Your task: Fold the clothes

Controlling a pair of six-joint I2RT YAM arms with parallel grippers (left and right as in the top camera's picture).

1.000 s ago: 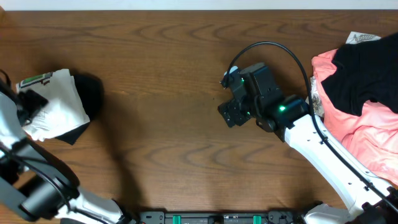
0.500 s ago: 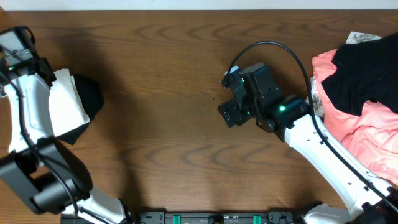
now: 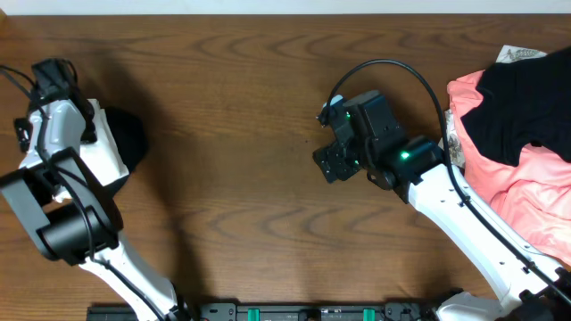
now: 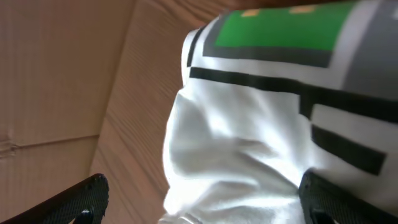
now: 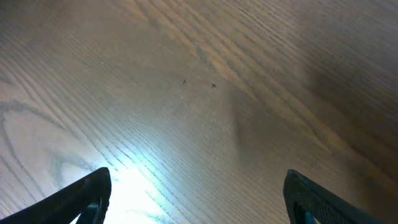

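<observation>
The white T-shirt lies folded at the table's far left, on top of a black garment. Up close, the T-shirt shows its green-and-grey logo. My left gripper hangs open just above the shirt's edge, holding nothing, and the left arm hides much of the shirt from overhead. My right gripper stands open over bare wood at the table's middle; in its wrist view the right gripper has only table between its fingers. More clothes are piled at the right: a coral-pink garment under a black one.
The wooden table stretches between the folded shirt and the pile. A small printed white fabric piece pokes out behind the pile at the far right edge. The right arm's cable loops over the table.
My left arm has swung from the table's left edge up over the folded white shirt, now covering its logo. The right arm has not moved.
</observation>
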